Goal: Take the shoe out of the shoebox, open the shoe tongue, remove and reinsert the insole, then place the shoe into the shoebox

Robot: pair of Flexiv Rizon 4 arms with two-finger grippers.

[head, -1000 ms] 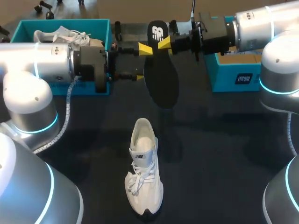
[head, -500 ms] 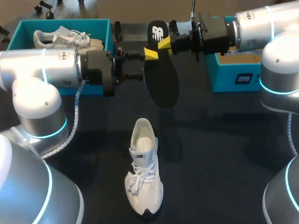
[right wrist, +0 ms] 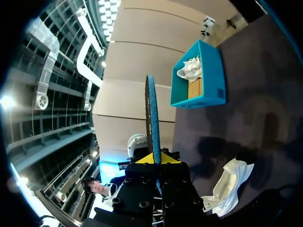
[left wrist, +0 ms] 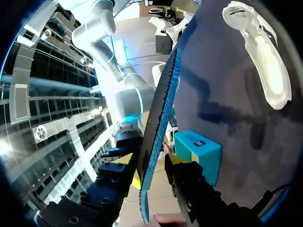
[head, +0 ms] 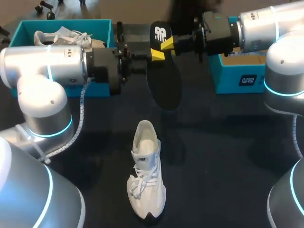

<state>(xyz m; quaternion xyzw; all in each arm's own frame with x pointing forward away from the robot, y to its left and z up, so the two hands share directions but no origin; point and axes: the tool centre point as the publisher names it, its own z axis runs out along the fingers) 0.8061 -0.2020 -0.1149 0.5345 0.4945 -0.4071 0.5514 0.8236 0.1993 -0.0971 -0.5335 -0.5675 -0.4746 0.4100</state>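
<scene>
My right jaws are clenched on the insole (head: 164,80) at its printed end. It hangs in the air above the bench (head: 228,156), beyond the heel of the shoe (head: 146,175). My left jaws sit at the insole's edge with their tips on either side of it, not yet gripping. Beyond the shoe, leftward, my arm covers part of the shoebox (head: 21,33).

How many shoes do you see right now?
2. One white shoe lies on the table, toward the front middle. The other shoe lies in the teal shoebox at the back left. The arms may hide part of that box.
</scene>
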